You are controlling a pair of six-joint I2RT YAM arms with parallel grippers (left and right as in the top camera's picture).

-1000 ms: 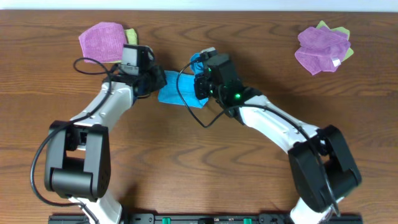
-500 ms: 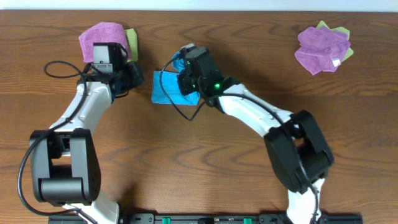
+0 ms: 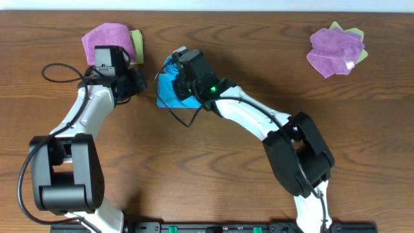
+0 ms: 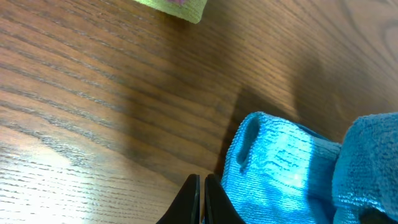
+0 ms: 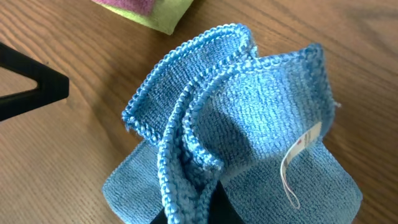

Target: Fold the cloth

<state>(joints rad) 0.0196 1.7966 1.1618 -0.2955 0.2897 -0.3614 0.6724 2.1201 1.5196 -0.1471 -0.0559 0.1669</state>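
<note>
Far L, table's 10 o'clock: purple microfibre cloth [image 3: 105, 40] on a light green cloth [image 3: 136, 43], not task items.

L gripper [image 4: 200, 191]: jaws pressed together, holding nothing, low over the brown wooden table [image 3: 194, 168].

Bright sky-blue square microfibre cloth [image 3: 166, 94] lies at 3 o'clock from L gripper in the overhead view, just beside the tips, apart from them. It sits at table's 11–12 o'clock, rumpled, not flat. Its long axis looks to run approx 9 to 3 o'clock.

R gripper [image 5: 210, 202]: clamped on the cloth's bunched stitched edges at the cloth's 11 o'clock end, hem standing up in ridges, small white tag [image 5: 298, 165] hanging to the R.

Far R, 2 o'clock: pile of purple and green cloths [image 3: 333, 48], well apart.

Judgement: R arm has the hold; L is nearer the free 9 o'clock edge, but R prob. lays the fold down and lets go next.
</note>
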